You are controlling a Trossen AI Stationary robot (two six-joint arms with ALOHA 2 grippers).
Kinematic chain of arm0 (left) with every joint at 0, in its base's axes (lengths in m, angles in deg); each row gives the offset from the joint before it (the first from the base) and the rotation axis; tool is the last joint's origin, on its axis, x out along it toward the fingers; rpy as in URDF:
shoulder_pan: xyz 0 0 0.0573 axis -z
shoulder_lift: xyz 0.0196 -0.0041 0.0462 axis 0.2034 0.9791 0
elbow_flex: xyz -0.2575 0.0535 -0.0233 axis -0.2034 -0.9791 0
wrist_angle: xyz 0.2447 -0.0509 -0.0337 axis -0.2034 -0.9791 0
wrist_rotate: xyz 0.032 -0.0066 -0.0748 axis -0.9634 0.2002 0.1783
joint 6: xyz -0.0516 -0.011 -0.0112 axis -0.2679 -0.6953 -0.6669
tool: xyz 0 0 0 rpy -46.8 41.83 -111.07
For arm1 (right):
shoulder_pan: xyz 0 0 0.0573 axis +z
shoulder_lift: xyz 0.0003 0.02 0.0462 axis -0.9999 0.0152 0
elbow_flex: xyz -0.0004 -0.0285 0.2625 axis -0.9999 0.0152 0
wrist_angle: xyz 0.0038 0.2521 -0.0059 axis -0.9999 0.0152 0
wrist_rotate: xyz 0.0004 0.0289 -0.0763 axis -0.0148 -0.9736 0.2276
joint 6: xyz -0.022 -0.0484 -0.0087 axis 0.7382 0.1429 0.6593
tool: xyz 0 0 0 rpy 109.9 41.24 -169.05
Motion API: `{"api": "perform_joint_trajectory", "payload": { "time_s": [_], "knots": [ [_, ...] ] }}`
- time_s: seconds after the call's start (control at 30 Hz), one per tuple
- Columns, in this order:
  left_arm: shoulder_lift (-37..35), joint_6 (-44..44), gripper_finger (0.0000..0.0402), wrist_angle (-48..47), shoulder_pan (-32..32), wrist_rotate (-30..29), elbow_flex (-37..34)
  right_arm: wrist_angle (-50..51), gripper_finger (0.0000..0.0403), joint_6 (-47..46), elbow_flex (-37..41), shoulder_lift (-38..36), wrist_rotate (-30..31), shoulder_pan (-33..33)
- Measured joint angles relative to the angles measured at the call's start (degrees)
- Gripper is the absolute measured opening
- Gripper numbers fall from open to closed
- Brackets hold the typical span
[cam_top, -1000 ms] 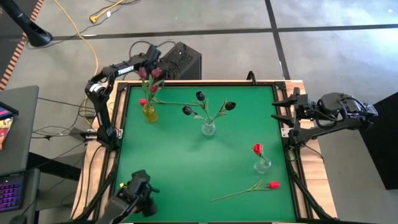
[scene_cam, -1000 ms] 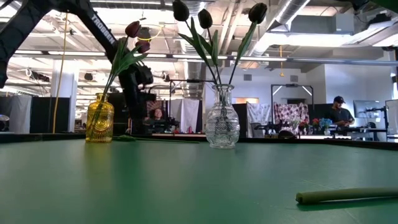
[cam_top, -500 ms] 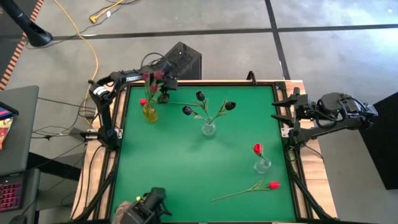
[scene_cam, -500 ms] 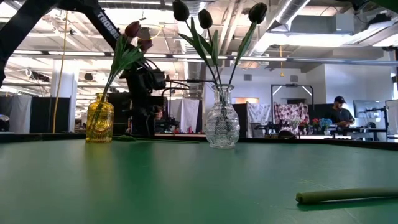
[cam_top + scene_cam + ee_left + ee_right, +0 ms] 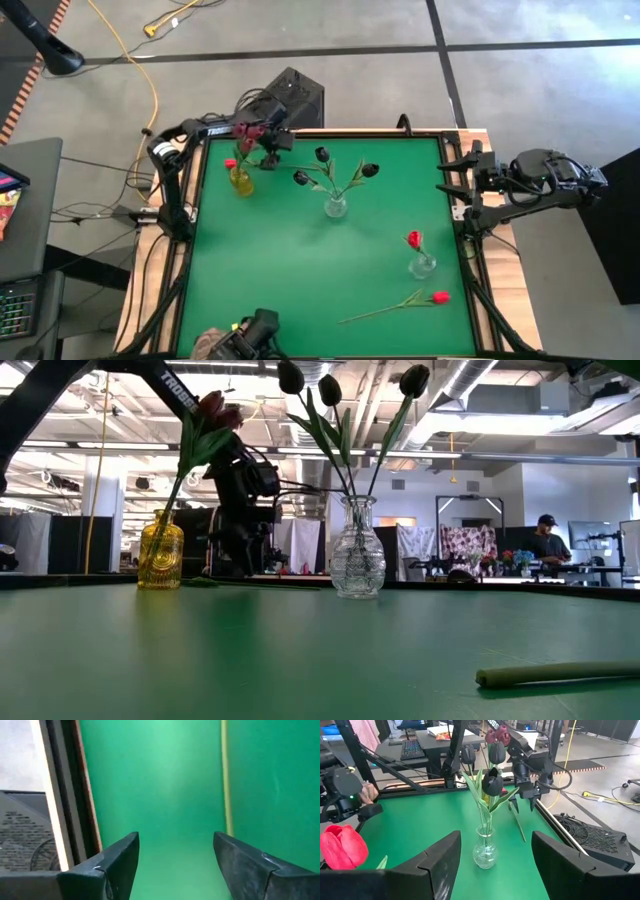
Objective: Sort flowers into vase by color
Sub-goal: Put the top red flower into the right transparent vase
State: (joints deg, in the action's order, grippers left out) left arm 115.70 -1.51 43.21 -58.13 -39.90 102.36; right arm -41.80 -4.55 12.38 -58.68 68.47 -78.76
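My left gripper [image 5: 270,158] [image 5: 175,865] is open and points down at the green table near its far edge, just right of the yellow vase [image 5: 240,181] [image 5: 160,550]. That vase holds pink-maroon tulips [image 5: 212,405], and a red one [image 5: 230,163] lies behind it. A thin green stem [image 5: 225,775] [image 5: 517,822] lies on the table below the left gripper. The clear vase [image 5: 335,207] [image 5: 484,851] holds three dark tulips [image 5: 328,388]. A small clear vase [image 5: 422,265] holds one red tulip [image 5: 413,240]. Another red tulip [image 5: 440,297] lies flat near the near right corner. My right gripper [image 5: 445,185] [image 5: 495,865] waits open at the table's right edge.
A raised wooden and black frame [image 5: 190,190] runs around the table, close beside the left gripper at the far edge [image 5: 80,780]. A black box [image 5: 295,98] stands behind that edge. Something dark with a hand [image 5: 245,337] shows at the near edge. People and desks stand far behind [image 5: 545,540].
My left gripper has swung toward the table's right along the far edge, from above the yellow vase's flowers to a spot just right of the vase, and has come lower over the table. The dark thing at the near edge has shifted right.
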Motion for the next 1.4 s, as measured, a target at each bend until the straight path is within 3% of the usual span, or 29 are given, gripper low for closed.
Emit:
{"api": "perform_joint_trajectory", "payload": {
  "time_s": [0.13, 0.47, 0.73, 0.97, 1.1, 1.33, 1.4],
  "knots": [
    [-0.03, 0.78, 0.0225, -5.12, -0.02, 3.44, 2.04, 0.00, 0.0270, -0.07, 0.00, 0.00, 0.00, 0.00],
    [-0.03, 1.04, 0.0201, -7.56, 0.14, 4.35, 0.68, 0.04, 0.0270, -0.04, 0.00, -0.02, 0.00, 0.00],
    [1.27, 0.81, 0.0200, -7.97, 0.28, 3.10, 0.63, 0.04, 0.0270, -0.07, 0.00, 0.00, 0.00, 0.00],
    [3.53, 0.88, 0.0197, -9.13, 0.59, -2.11, 0.84, 0.07, 0.0270, 0.81, 0.00, -0.02, 0.02, -0.04],
    [3.53, 1.91, 0.0157, -9.33, 0.55, -2.35, 0.83, 0.04, 0.0270, 1.29, 0.00, -0.02, 0.19, -0.06],
    [3.55, 3.15, 0.0019, -9.96, 0.52, -3.76, 1.07, 0.02, 0.0270, 1.33, 0.00, -0.02, 0.26, -0.06],
    [3.73, 1.47, 0.0009, -10.16, 0.39, -4.07, 1.89, 0.02, 0.0270, 1.33, 0.00, -0.02, 0.26, -0.06]
  ]
}}
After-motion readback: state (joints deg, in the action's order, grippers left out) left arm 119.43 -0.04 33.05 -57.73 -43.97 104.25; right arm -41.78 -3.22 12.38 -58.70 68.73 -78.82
